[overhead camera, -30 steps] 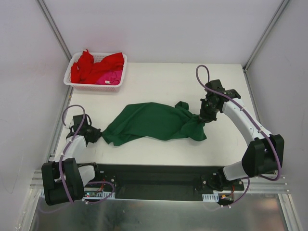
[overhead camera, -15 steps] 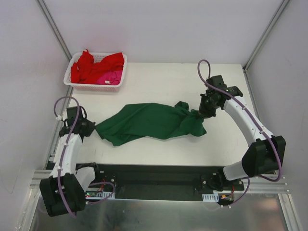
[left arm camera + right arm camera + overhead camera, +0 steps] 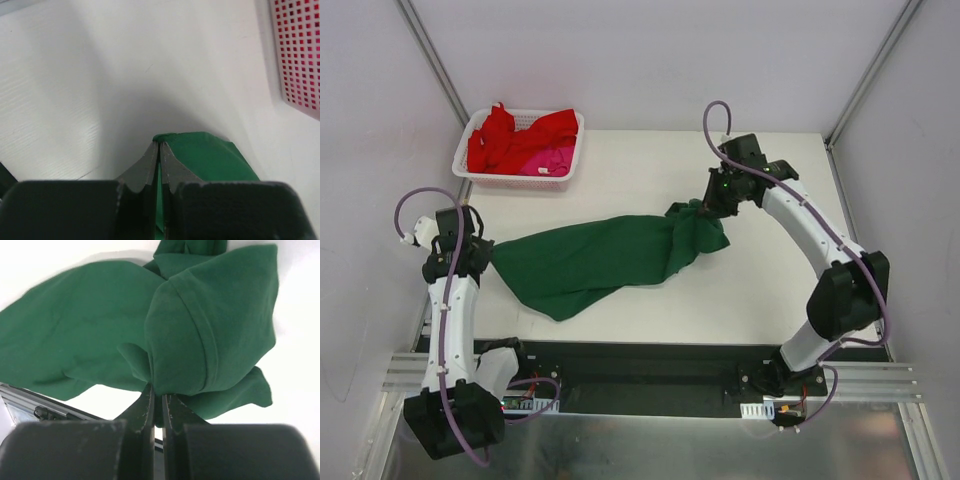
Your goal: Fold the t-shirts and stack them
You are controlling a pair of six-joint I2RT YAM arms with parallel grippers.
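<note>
Top view: the green t-shirt (image 3: 590, 262) spans from the left gripper (image 3: 486, 257) to the right gripper (image 3: 704, 206), unfolded. The red and pink t-shirts (image 3: 515, 140) lie in the basket (image 3: 510, 179) beyond the left gripper, so I judge nothing is folded or stacked yet. White walls enclose the white table (image 3: 770, 290).

Left wrist: the jaws pinch a green edge.

Right wrist: the jaws clamp bunched green cloth.
</note>
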